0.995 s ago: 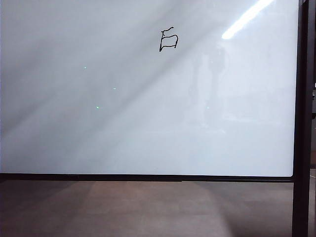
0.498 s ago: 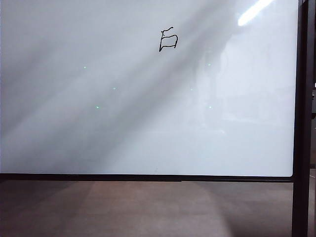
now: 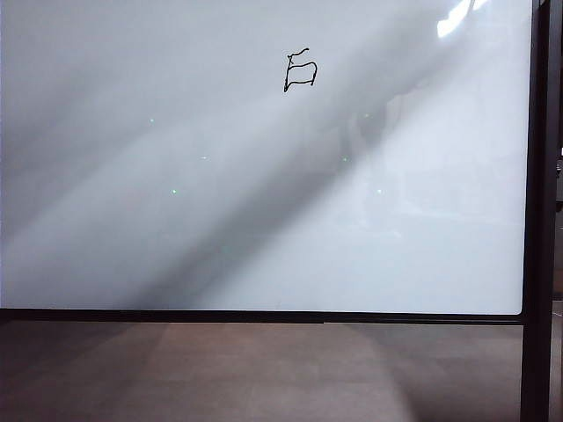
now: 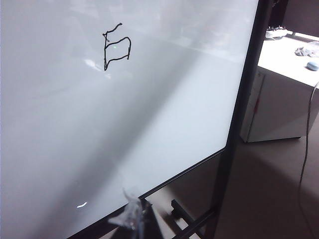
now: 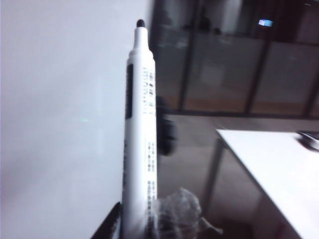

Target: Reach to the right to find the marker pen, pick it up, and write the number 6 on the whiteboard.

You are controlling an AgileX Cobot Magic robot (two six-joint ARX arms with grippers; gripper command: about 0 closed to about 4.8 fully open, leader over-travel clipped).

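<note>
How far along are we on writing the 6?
Looks mostly done: a boxy number 6 is already on the whiteboard. The right tool holds the marker pen, its tip off the board. The left tool is low near the board's frame, holding nothing visible. Nothing obvious is left.

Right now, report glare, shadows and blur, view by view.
Exterior view: bright glare top right of the whiteboard, diagonal shadow bands below the number 6. Left wrist view: sharp, soft shadow band. Right wrist view: marker pen and background slightly blurred.
</note>
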